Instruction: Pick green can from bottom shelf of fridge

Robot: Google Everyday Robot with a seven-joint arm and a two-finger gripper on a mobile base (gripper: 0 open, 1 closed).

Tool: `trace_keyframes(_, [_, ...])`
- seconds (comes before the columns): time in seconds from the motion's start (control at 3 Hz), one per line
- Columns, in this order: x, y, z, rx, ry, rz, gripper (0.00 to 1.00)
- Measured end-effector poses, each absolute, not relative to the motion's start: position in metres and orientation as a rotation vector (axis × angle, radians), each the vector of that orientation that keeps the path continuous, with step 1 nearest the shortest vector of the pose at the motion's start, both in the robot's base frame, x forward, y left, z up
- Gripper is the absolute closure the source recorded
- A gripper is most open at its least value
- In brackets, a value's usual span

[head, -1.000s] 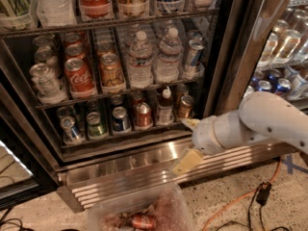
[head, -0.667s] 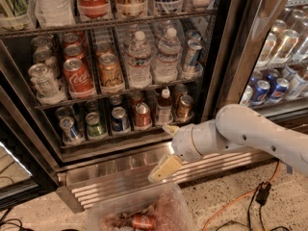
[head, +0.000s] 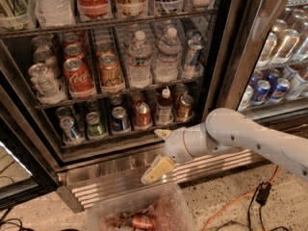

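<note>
The fridge [head: 227, 66] fills the view, its glass door swung open from the racks. A white arm [head: 250, 138] reaches in from the right, across the ribbed steel base. On the bottom shelf [head: 126, 138] stands a row of short cans. A clear tub [head: 166, 210] sits on the floor below. The gripper [head: 150, 156] hangs before the base with its fingers spread wide, holding nothing. The green can [head: 95, 124] stands upright, second from the left, up and left of the gripper.

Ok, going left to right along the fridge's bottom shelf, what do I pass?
blue-and-silver can → green can → blue can → red can → small bottle → brown can. The gripper hangs open below the bottom shelf, before the steel base.
</note>
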State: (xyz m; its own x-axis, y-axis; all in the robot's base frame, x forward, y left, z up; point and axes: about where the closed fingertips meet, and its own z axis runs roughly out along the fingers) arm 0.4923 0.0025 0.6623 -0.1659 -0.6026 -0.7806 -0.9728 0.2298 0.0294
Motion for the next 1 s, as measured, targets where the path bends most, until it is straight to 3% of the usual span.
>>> trace_keyframes(0.67, [0.511, 0.077, 0.607, -1.394, 1.770, 0.871, 0.00])
trace_keyframes(1.0, [0.507, 0.110, 0.604, -1.341, 1.732, 0.839, 0.00])
